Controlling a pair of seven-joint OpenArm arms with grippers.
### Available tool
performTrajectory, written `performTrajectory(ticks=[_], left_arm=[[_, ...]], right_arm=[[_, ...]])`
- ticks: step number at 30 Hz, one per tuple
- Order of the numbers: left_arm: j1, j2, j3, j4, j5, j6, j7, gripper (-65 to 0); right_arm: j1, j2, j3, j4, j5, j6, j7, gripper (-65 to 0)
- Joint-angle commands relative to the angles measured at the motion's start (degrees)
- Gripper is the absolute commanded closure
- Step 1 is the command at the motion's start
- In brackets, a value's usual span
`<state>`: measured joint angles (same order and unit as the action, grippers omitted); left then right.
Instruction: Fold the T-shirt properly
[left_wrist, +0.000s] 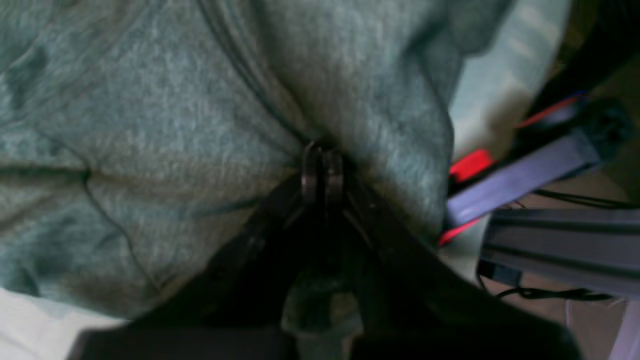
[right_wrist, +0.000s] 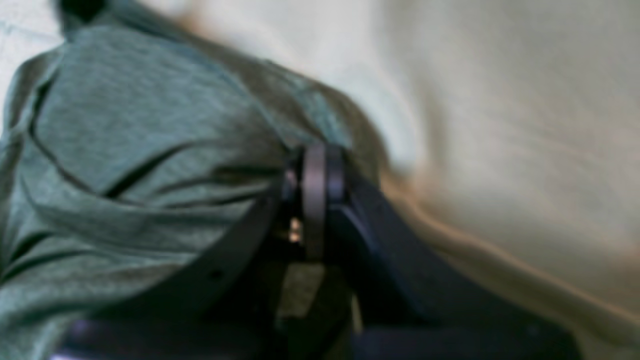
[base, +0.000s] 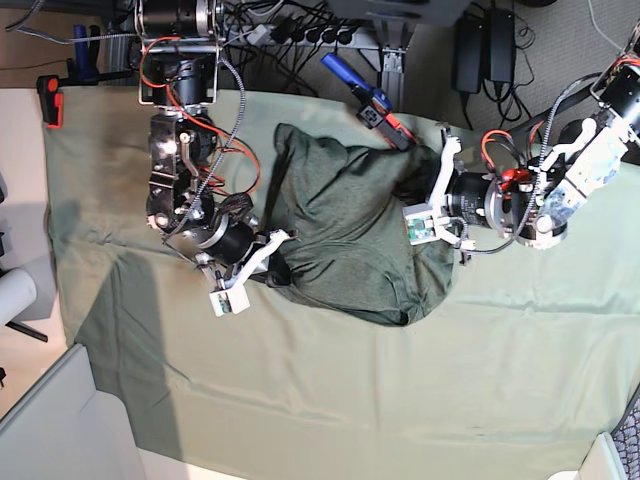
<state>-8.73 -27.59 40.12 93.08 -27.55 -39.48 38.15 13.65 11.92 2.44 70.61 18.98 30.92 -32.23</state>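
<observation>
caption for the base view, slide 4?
Both arms pinch opposite edges of the bunched T-shirt on the table cloth: left gripper, right gripper.

The T-shirt (base: 345, 225) is a dark, heathered olive-green knit, far darker than the pale cloth under it — bunched into a rumpled, roughly oval heap rather than spread flat. It lies near the middle of the counter, toward the far edge, with deep creases running across it. One edge is pinched at each side — the fabric puckers there.
</observation>
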Motion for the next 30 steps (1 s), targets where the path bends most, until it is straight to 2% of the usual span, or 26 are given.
performTrajectory(ticks=[1, 4, 10, 14, 19, 22, 26, 30], left_arm=[[-0.94, -0.33, -0.55, 2.08, -0.83, -0.52, -0.68, 0.0], [-0.92, -0.33, -1.86, 6.03, -0.87, -0.52, -0.66, 0.0], [-0.92, -1.16, -7.85, 14.6, -2.82, -0.52, -0.35, 0.0], [-0.92, -1.16, -10.93, 15.63, -6.27, -0.52, 1.57, 0.0], [-0.74, -1.25, -13.35, 15.63, -6.43, -0.52, 3.74, 0.0], [-0.44, -3.32, -14.56, 15.91, -8.85, -0.52, 4.31, 0.0], [2.1, -6.69, -17.88, 19.26, -8.92, -0.52, 4.39, 0.0], [8.41, -10.08, -24.24, 23.08, -9.64, -0.52, 4.57, 0.0]], right_arm=[[1.07, 0.79, 0.22, 0.44, -0.57, 0.59, -0.07, 0.0], [1.09, 0.74, 0.22, 0.48, -0.26, 0.59, -0.04, 0.0], [1.07, 0.57, 0.22, 2.4, 5.77, 0.61, -0.13, 0.0], [1.09, 0.59, 0.22, 6.93, 6.1, 0.61, -0.2, 0.0], [1.11, 0.61, 0.22, 13.09, 6.08, 0.61, -1.95, 0.0], [1.07, 0.63, 0.42, 15.69, 5.88, 0.61, -2.95, 0.0], [0.48, 0.83, 3.63, 19.74, 6.05, 0.59, -4.46, 0.0], [-2.12, 3.06, 8.15, 22.93, 7.87, 0.59, -5.4, 0.0]])
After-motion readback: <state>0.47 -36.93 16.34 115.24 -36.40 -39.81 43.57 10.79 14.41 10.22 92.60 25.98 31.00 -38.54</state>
